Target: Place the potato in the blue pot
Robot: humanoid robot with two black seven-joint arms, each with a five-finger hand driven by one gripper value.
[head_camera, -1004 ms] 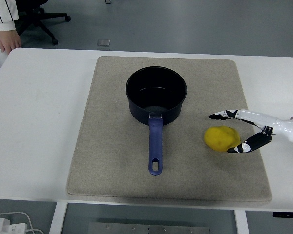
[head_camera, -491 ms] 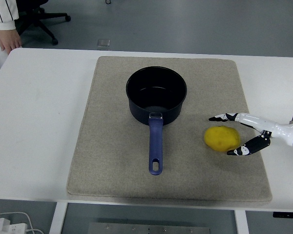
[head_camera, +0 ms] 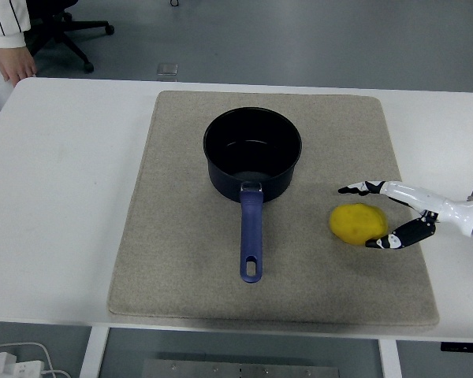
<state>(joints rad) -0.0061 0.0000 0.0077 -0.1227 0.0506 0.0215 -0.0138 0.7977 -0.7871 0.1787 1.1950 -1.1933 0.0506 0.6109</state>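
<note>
Head view: white table w/ a beige mat spread over its middle. Blue pot sits upright on the mat, toward the far half, interior dark and nothing seen inside; its blue handle points straight at the near edge, hanging hole at the tip.

Potato, yellow and oval, lies on the mat to the right of the handle, near-right of the pot body, apart from both.

Right hand comes in from the right edge, low over the mat, white casing w/ black fingertips. Fingers are spread wide and grip nothing: one finger reaches out beyond the potato's far side, another curls round its near-right side, tip just beside the potato; can't tell if it touches. Potato sits between the two, at the mouth of the hand, not lifted.

Left arm not seen.

Top-left corner: a person's hand and striped sleeve at the table's far-left corner, plus an office chair base on the grey floor. Small clear object on the floor beyond the far edge. White cables below the near-left edge.
</note>
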